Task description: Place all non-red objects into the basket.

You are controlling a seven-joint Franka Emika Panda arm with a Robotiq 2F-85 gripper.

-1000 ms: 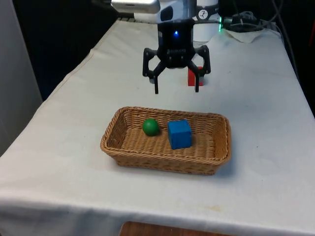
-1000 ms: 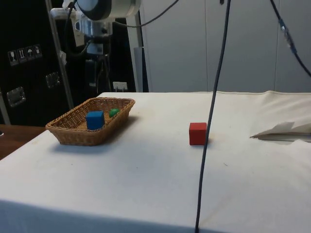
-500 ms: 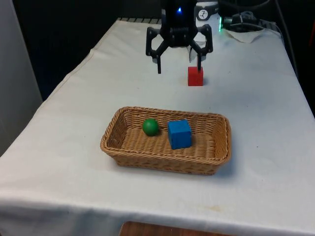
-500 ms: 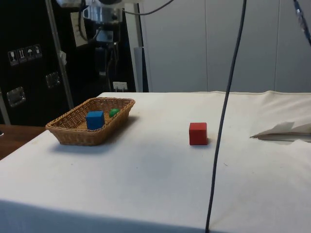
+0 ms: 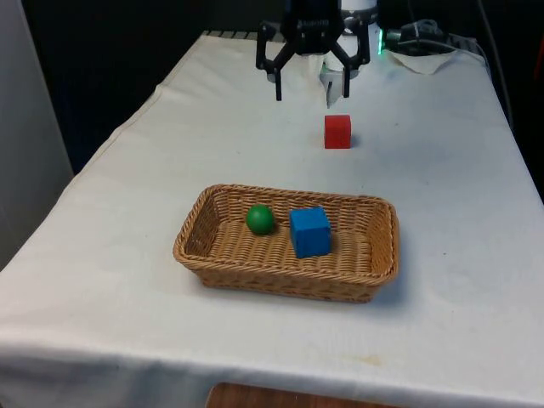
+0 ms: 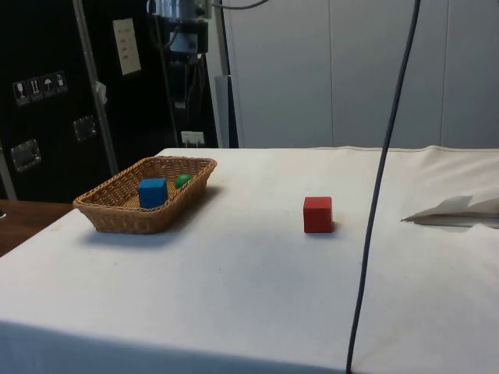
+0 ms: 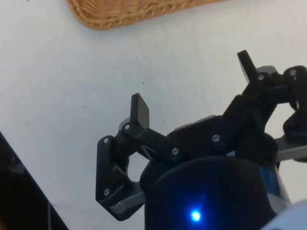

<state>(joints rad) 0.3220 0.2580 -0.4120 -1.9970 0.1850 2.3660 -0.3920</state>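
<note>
Right now you have the gripper (image 5: 311, 89) at the top centre of the front view, raised above the white table (image 5: 442, 187), its 2 fingers (image 7: 139, 109) spread wide with nothing between them. In the wrist view you see the same splayed fingers over bare cloth, with an edge of the wicker basket (image 7: 129, 12) beyond them.

Look at the centre of the front view and you find the basket (image 5: 374, 255) holding 2 things: the green ball (image 5: 260, 218) toward the front view's left and the blue cube (image 5: 309, 231) just beside it on the front view's right. In the side view the basket (image 6: 117, 214) sits at the left of the frame with the blue cube (image 6: 152, 192) and green ball (image 6: 183, 180) inside.

You can see the red cube (image 5: 337, 131) alone on the cloth, well apart from the basket and below the gripper's finger on the front view's right. The side view puts the red cube (image 6: 317, 213) near mid-frame.
</note>
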